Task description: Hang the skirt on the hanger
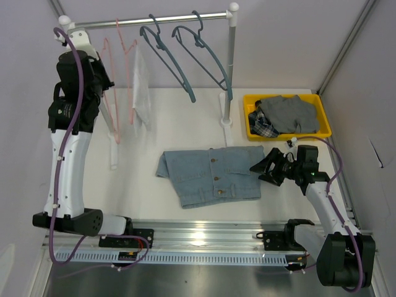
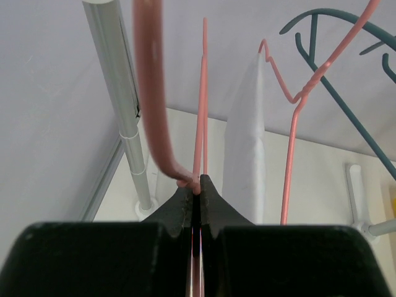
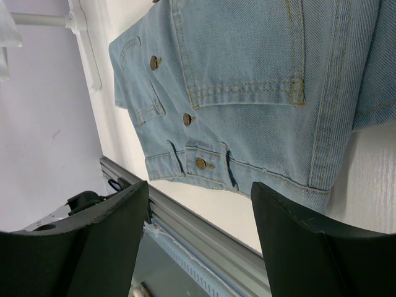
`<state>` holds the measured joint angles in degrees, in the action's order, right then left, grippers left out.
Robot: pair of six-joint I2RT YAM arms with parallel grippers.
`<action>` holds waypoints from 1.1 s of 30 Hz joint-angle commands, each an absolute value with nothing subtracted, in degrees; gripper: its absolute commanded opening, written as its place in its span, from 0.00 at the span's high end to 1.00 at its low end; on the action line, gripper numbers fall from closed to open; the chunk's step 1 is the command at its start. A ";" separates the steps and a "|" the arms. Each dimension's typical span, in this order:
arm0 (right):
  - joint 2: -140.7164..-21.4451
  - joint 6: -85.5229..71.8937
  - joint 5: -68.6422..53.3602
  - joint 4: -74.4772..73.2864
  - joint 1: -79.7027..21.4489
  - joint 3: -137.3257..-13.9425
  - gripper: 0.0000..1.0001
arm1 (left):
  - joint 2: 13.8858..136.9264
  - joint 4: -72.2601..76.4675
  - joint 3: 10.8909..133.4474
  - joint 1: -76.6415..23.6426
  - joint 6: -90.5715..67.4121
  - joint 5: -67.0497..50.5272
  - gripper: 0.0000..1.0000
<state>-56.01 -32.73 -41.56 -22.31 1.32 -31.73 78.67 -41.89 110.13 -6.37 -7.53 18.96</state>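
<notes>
The light blue denim skirt [image 1: 210, 175] lies flat on the white table, its buttons facing up. It fills the upper part of the right wrist view [image 3: 247, 93]. My right gripper [image 1: 265, 168] is open beside the skirt's right edge, low over the table, with nothing between its jaws [image 3: 201, 198]. My left gripper [image 1: 106, 79] is raised at the rack, shut on the thin wire of a pink hanger [image 1: 113, 93] that is off the rail [image 1: 148, 21]. In the left wrist view the jaws [image 2: 199, 185] pinch that pink hanger [image 2: 151, 93] just below its hook.
A second pink hanger [image 1: 131, 68] carries a white cloth [image 1: 142, 86]. Two teal hangers [image 1: 185, 55] hang further right on the rail. The rack post [image 1: 230, 68] stands behind the skirt. A yellow bin [image 1: 323, 117] with clothes sits at the back right.
</notes>
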 commanded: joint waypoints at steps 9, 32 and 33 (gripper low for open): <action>-56.51 -31.82 -42.45 -21.01 0.88 -31.90 0.27 | 73.65 -46.23 108.90 -6.24 -8.70 13.36 1.00; -57.31 -30.94 -40.26 -23.11 0.35 -32.96 0.27 | 63.81 -50.71 113.03 -6.24 -9.40 7.65 1.00; -57.30 -30.94 -40.08 -23.55 0.35 -33.05 0.27 | 63.46 -50.97 113.29 -6.24 -9.49 7.39 1.00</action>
